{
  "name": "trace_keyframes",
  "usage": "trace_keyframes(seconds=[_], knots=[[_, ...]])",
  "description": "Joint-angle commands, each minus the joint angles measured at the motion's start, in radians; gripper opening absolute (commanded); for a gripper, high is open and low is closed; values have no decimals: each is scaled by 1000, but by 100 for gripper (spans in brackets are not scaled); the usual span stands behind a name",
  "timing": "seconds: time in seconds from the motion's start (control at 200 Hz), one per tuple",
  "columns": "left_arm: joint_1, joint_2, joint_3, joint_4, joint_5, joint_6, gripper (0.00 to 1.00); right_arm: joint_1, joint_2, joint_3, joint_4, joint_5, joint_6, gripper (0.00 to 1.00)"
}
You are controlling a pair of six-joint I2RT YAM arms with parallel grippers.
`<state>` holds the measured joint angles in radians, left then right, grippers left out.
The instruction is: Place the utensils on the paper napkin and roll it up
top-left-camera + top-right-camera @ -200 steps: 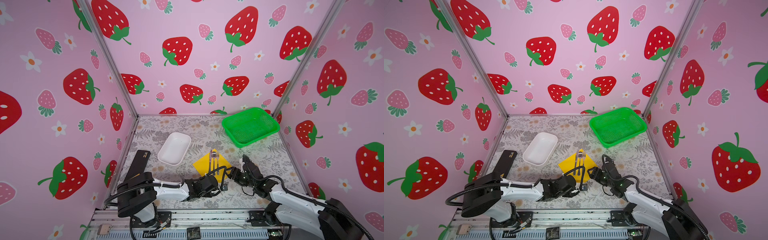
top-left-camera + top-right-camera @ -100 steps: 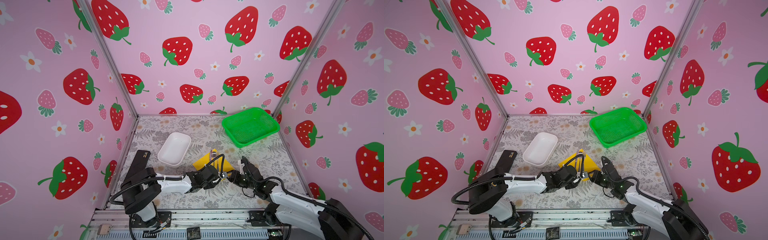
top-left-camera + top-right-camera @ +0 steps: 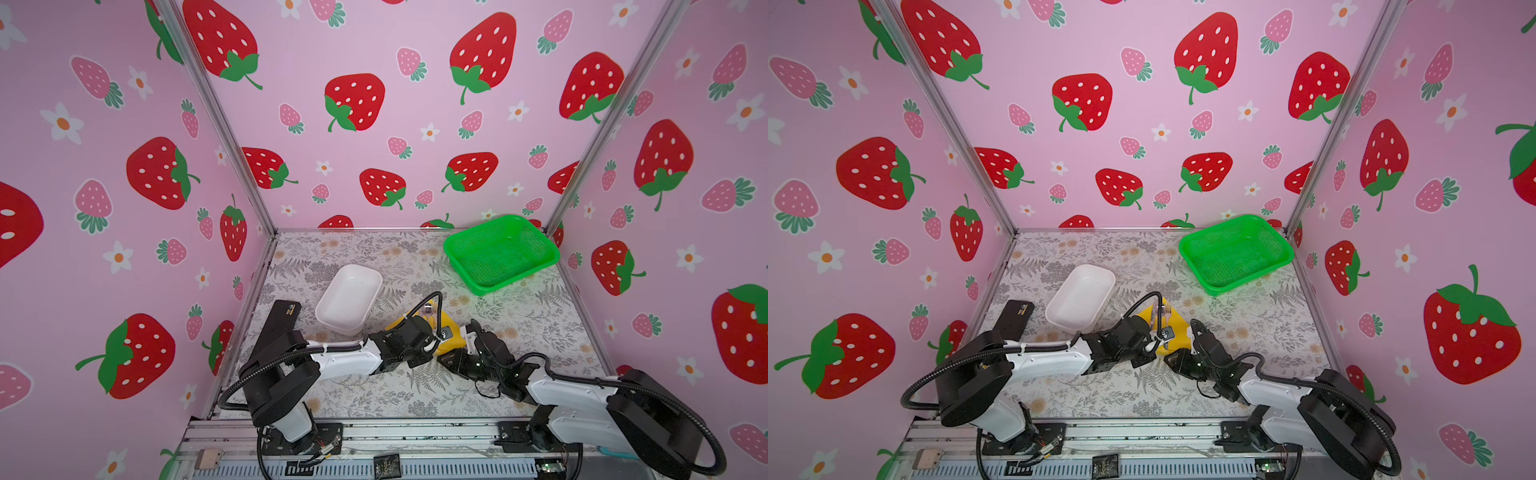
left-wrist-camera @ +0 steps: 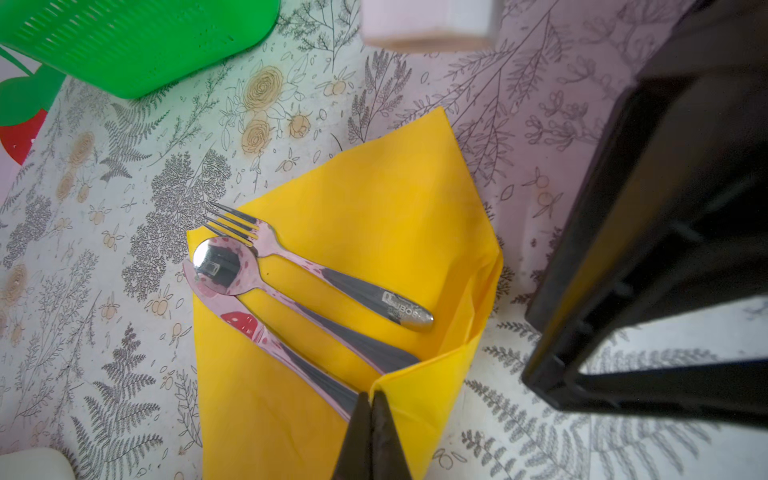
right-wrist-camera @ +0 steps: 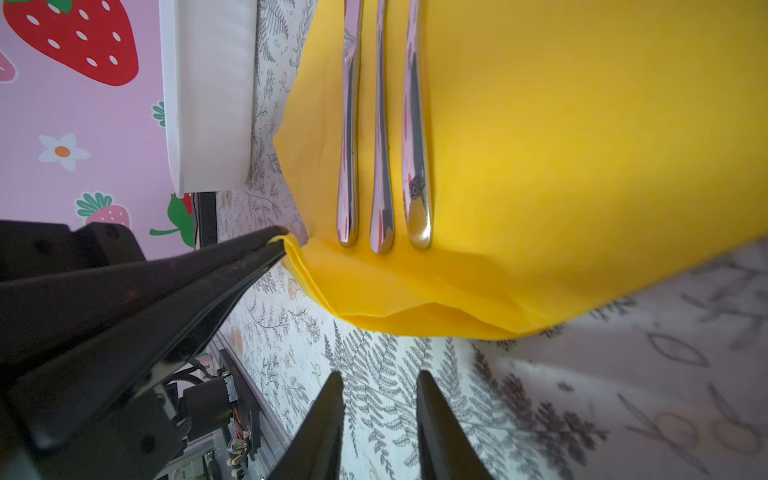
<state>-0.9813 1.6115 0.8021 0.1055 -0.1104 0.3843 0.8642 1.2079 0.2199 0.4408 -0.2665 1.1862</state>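
The yellow paper napkin point(image 4: 374, 199) lies on the floral table, also seen in both top views point(image 3: 452, 334) point(image 3: 1179, 330). On it the utensils lie side by side: a fork point(image 4: 291, 257), a spoon point(image 4: 220, 266) and a knife point(image 4: 257, 328). Their handle ends point(image 5: 380, 199) point at the napkin's near edge. My left gripper point(image 4: 371, 400) is shut on the napkin's near corner, which stands lifted and folded up beside the handles. My right gripper point(image 5: 378, 376) is open by a narrow gap with nothing between its fingers. It sits low over the table just short of the napkin's point(image 5: 561, 145) near edge.
A white tray point(image 3: 349, 299) lies just left of the napkin, close to the left arm. A green mesh basket point(image 3: 500, 253) stands at the back right. The right arm's black body point(image 4: 665, 249) is close beside the napkin. Both wrists crowd the napkin's near side.
My left gripper has carried the napkin's corner up and toward the back, over the handles. The right gripper's jaws have narrowed, and it has slid left toward the napkin's near edge.
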Motion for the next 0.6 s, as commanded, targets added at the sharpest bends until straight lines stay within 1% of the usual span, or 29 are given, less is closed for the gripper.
trace_keyframes(seconds=[0.0,0.125,0.325,0.425,0.595], knots=[[12,16,34,5,30,-2,0,5,24,23,90,7,36,32],[14,19,39,6,29,-2,0,3,47,45,99,38,43,31],[21,32,52,14,32,-4,0,1,113,55,190,27,90,28],[23,42,58,23,25,-4,0,1,130,46,216,72,131,27],[23,40,68,34,14,-17,1,-3,169,67,221,101,131,27]])
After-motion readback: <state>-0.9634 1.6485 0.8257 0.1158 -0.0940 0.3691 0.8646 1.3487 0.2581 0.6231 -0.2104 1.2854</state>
